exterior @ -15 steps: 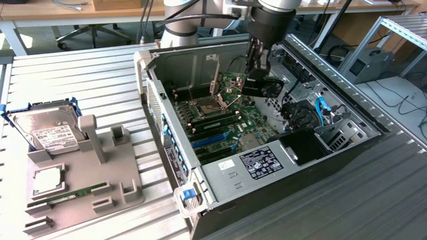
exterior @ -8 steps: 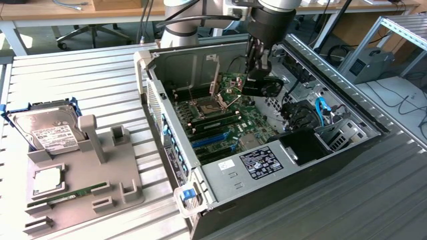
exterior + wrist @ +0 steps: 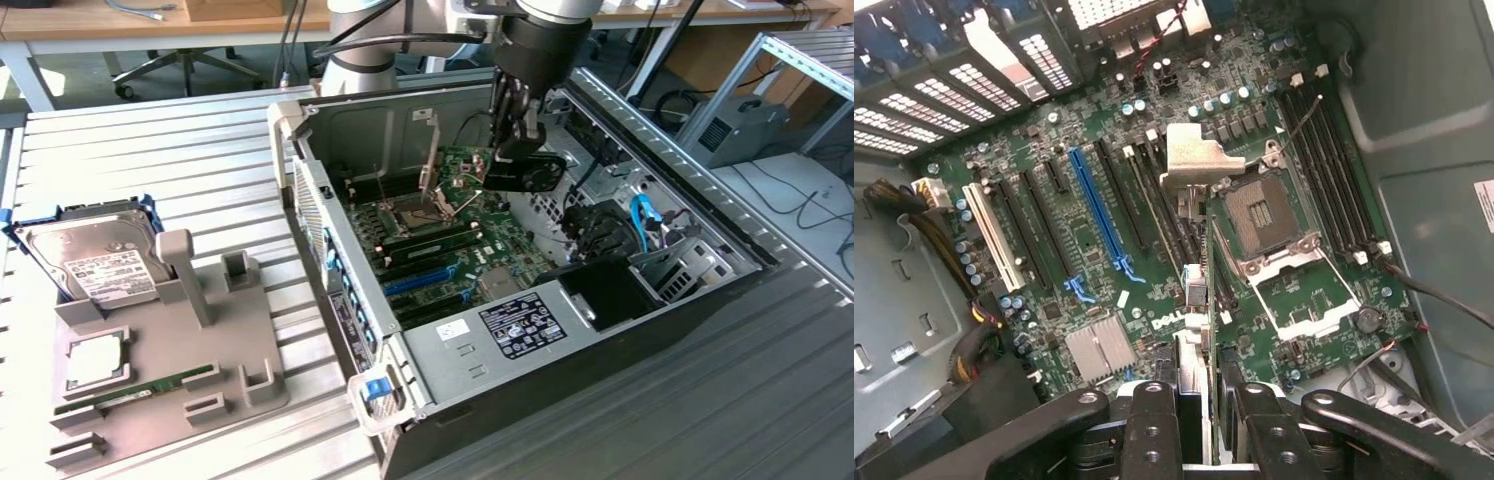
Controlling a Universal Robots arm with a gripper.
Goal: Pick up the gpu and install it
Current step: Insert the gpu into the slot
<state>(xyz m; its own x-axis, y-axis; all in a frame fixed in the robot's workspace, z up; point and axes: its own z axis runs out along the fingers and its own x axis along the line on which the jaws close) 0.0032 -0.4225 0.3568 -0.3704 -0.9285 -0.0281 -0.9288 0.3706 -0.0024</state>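
The open computer case [image 3: 400,130] lies on its side with the motherboard [image 3: 1154,200] exposed — the gripper [image 3: 514,150] hangs inside, its fingers [image 3: 1154,420] clamped on the gpu [image 3: 523,172], held edge-down above the board. At the exterior view's left, a grey tray [image 3: 160,370] carries a hard drive [image 3: 94,255] and a memory stick [image 3: 140,385], well apart from the case.

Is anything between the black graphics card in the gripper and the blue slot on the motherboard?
Nothing visible blocks it. The gripper holds the black fan-faced gpu above the green motherboard, and the long blue slot lies bare.
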